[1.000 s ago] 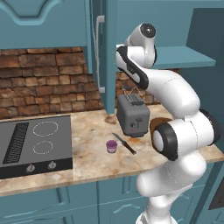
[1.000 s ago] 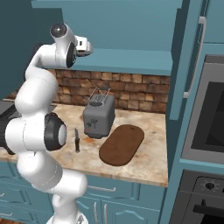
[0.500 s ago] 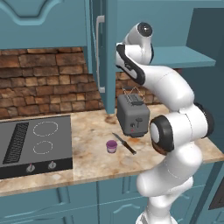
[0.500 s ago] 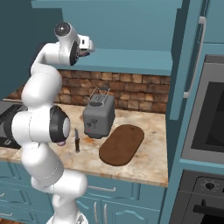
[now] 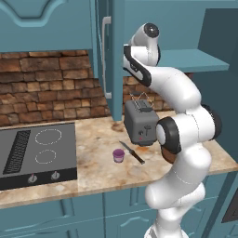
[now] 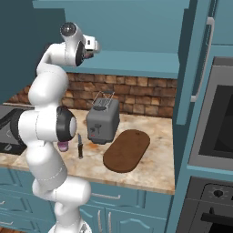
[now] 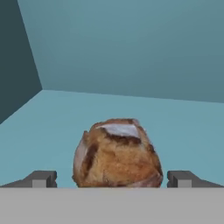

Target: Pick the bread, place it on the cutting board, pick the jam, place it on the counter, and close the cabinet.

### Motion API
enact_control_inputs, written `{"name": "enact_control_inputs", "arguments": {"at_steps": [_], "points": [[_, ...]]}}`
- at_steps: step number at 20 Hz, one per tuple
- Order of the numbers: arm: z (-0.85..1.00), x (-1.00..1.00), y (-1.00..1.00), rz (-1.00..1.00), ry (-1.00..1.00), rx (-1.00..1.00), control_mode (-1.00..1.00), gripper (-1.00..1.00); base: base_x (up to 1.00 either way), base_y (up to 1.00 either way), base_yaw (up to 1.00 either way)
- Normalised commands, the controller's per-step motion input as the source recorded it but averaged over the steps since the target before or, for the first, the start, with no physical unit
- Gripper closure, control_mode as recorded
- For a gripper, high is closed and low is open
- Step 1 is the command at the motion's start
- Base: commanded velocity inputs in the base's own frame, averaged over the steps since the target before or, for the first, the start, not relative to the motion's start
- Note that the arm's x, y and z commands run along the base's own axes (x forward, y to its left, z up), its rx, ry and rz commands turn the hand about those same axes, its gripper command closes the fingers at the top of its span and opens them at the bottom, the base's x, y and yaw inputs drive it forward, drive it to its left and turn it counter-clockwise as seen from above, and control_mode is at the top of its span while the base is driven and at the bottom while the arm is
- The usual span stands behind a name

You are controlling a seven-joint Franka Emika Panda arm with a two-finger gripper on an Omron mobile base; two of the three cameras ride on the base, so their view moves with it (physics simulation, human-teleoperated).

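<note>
- In the hand view the bread (image 7: pixel 117 154) sits on the teal cabinet (image 5: pixel 110 42) shelf, between the two dark fingers (image 7: pixel 41 179); the fingers stand spread wide, one on each side, not touching the loaf
- The arm reaches up to the shelf, hand (image 6: pixel 91 45) level with its edge
- The jam (image 5: pixel 119 155) stands on the counter (image 5: pixel 93 167) near a knife (image 5: pixel 132 152), in front of the toaster (image 6: pixel 103 121)
- The cutting board (image 6: pixel 127 150) lies bare just beside the toaster; cabinet door open
</note>
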Motion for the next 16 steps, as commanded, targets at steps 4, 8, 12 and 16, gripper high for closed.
{"name": "enact_control_inputs", "arguments": {"at_steps": [4,8,12,16], "points": [[-0.01,0.22,0.0,0.0,0.0,0.0,-1.0,-1.0,0.0,0.0,0.0],[-0.01,0.23,0.0,0.0,0.0,0.0,-1.0,-1.0,0.0,0.0,0.0],[-0.05,0.21,0.01,0.0,0.0,0.0,-1.0,-1.0,0.0,0.0,0.0],[-0.07,0.15,0.0,0.0,0.0,0.0,-1.0,-1.0,0.0,0.0,0.0]]}}
